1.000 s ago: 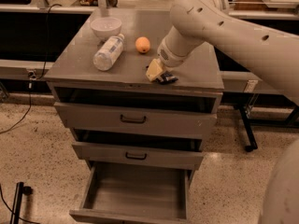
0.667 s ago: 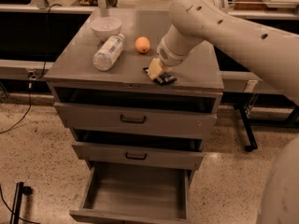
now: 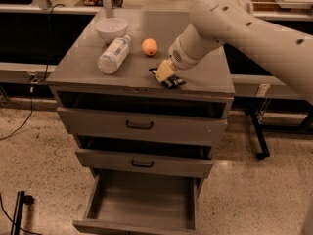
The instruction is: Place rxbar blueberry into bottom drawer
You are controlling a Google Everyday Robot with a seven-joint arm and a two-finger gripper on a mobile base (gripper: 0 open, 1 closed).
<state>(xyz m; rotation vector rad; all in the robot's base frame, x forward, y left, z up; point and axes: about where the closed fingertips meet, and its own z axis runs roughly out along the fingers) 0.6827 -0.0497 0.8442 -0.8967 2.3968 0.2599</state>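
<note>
We see the gripper at centre frame, near the front edge of the cabinet top, seemingly clamped on the snack bar lying there. At lower centre the bottom drawer gapes open, its floor bare. Against a second ago, gripper and bar sit almost unchanged.

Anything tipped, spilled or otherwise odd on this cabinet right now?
Only the water bottle: it lies on its side on the cabinet top, near the bowl, with no spill visible. The bottom drawer stands open, which suits the task. The gripper is down at the rxbar blueberry near the front edge.
</note>
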